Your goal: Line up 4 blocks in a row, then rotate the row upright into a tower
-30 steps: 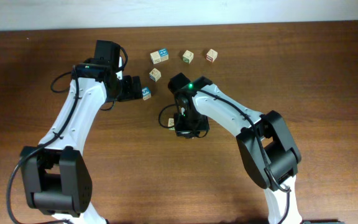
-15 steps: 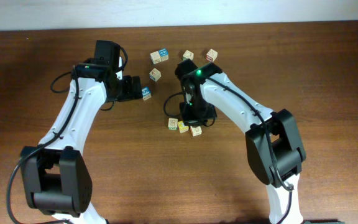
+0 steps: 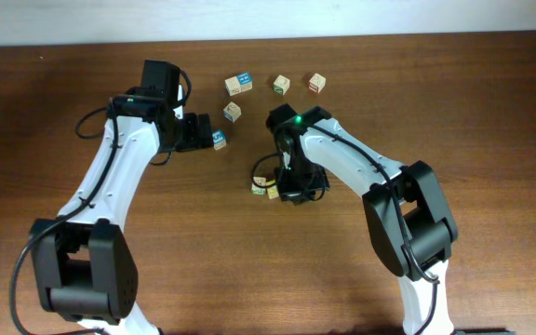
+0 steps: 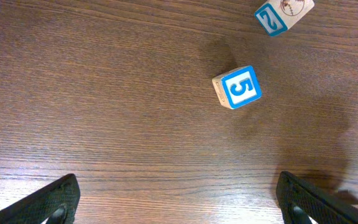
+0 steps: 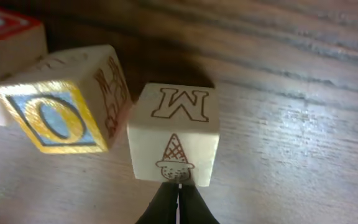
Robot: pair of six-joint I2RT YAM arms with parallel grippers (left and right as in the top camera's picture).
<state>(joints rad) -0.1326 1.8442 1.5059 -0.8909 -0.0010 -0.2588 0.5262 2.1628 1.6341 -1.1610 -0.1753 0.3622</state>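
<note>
The right gripper (image 5: 178,196), pinched closed, touches the M block (image 5: 174,140), with the yellow O block (image 5: 61,115) just beside at nine o'clock. Rotating seems underway, tally unclear. The left gripper (image 4: 178,183) gapes empty.

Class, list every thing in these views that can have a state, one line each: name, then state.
left tool: open, holding nothing.
right tool: shut, tips at the ice-cream-cone face of the M cube, gripping nothing.
M cube: flat on the table, ungripped.
O cube: beside the M cube, turned at an angle to it.
5 cube: free on the table, 5 facing up.
</note>
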